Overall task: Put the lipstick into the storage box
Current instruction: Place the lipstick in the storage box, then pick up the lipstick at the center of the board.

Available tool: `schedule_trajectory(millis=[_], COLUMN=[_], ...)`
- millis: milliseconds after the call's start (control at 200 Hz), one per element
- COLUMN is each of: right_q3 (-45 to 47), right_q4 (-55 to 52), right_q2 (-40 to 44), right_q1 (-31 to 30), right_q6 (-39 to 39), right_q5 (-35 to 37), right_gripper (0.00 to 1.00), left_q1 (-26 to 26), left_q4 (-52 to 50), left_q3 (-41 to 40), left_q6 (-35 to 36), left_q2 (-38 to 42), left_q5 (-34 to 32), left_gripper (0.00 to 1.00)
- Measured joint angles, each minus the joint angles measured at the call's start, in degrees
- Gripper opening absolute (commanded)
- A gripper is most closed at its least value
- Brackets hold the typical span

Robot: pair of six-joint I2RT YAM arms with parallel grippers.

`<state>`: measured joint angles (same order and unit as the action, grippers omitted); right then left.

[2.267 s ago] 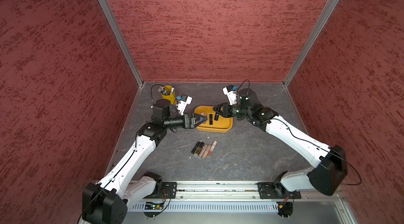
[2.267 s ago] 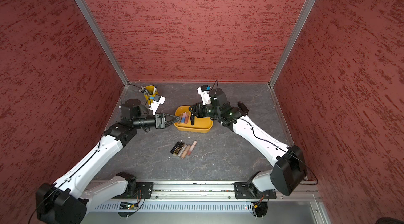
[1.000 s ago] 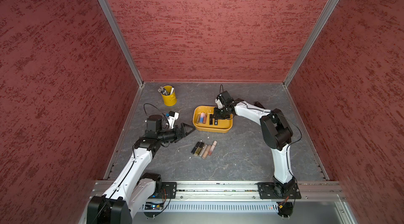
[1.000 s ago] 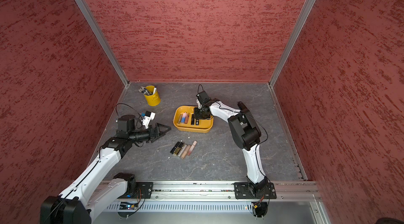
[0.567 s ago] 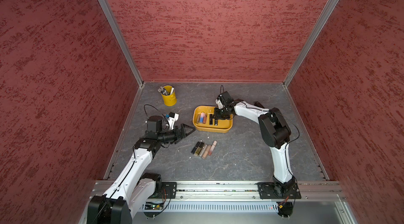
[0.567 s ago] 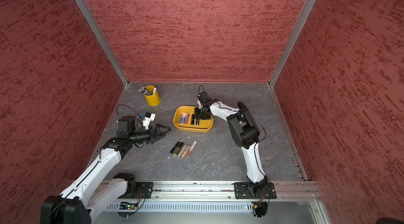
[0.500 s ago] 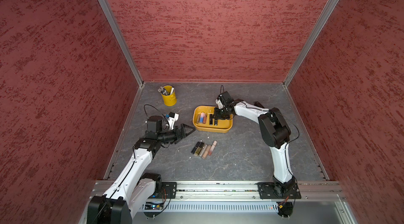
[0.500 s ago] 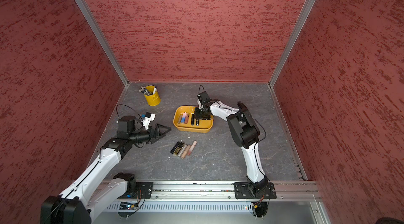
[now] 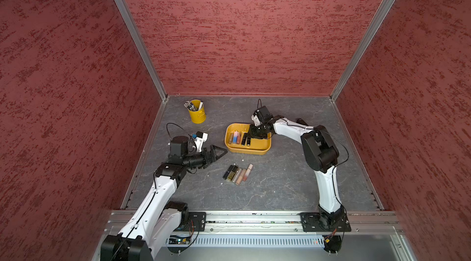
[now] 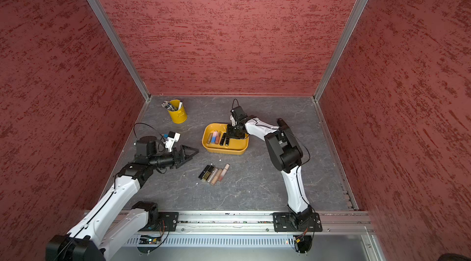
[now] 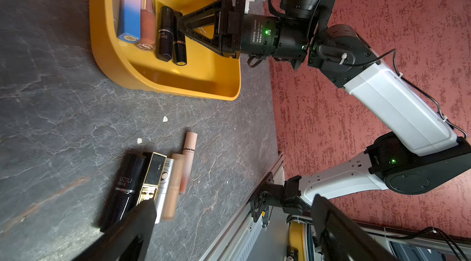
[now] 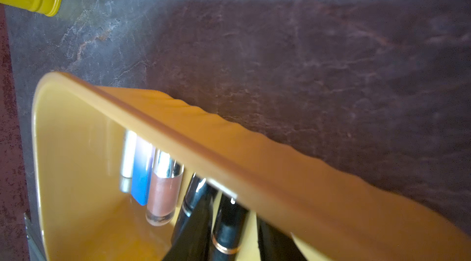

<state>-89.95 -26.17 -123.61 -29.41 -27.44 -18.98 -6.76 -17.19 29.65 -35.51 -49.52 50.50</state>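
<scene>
Left arm [image 9: 158, 191] has backed off the box [image 9: 254, 150] since earlier | we count one box, five tubes [image 9: 235, 137] inside, five loose tubes [image 9: 237, 173] on the table [image 9: 280, 183], one bucket [image 9: 196, 117] | left claw [image 9: 220, 151] spread wide | lipstick [image 11: 179, 43] lies in the box between the narrowly parted fingers [image 12: 193, 234] of the right claw [image 9: 251, 137]; grip we cannot tell

The right hand [image 11: 181, 23] reaches a black lipstick [image 11: 180, 47] inside the storage box [image 11: 163, 80]; the left hand [image 11: 229, 224] gapes wide, five lipsticks [image 11: 153, 178] beside one finger [image 11: 135, 224].
</scene>
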Motion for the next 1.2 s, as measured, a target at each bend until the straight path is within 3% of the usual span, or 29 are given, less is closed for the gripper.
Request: schedule_trajectory(millis=[286, 626, 852, 1042, 1202], right_q3=[4.6, 21.3, 33.3, 37.5, 36.3], right_q4=[0.7, 1.9, -0.8, -3.0, -4.3], right_q2=[6.8, 32.1, 44.0, 46.2, 40.8], right_q1=[0.0, -0.7, -6.1, -12.2, -16.6], right_q6=[-0.8, -2.2, -4.2, -8.2, -11.7], right_q5=[-0.6, -2.3, -2.0, 1.5, 6.7], right_gripper=[0.34, 0.35, 0.40, 0.48, 0.51], left_q1=[-2.2, -19.2, -26.2, -27.6, -27.5], left_q4=[-2.2, -15.7, -18.1, -18.6, -18.9], left_q3=[0.0, 8.0, 9.8, 10.3, 10.7], left_q6=[-0.6, 3.3, 3.4, 3.9, 5.8], left_q2=[2.8, -4.1, -6.3, -6.3, -7.2], left_q5=[-2.0, -23.7, -32.2, -35.6, -38.2], left_gripper=[1.00, 1.00, 1.00, 1.00, 1.00])
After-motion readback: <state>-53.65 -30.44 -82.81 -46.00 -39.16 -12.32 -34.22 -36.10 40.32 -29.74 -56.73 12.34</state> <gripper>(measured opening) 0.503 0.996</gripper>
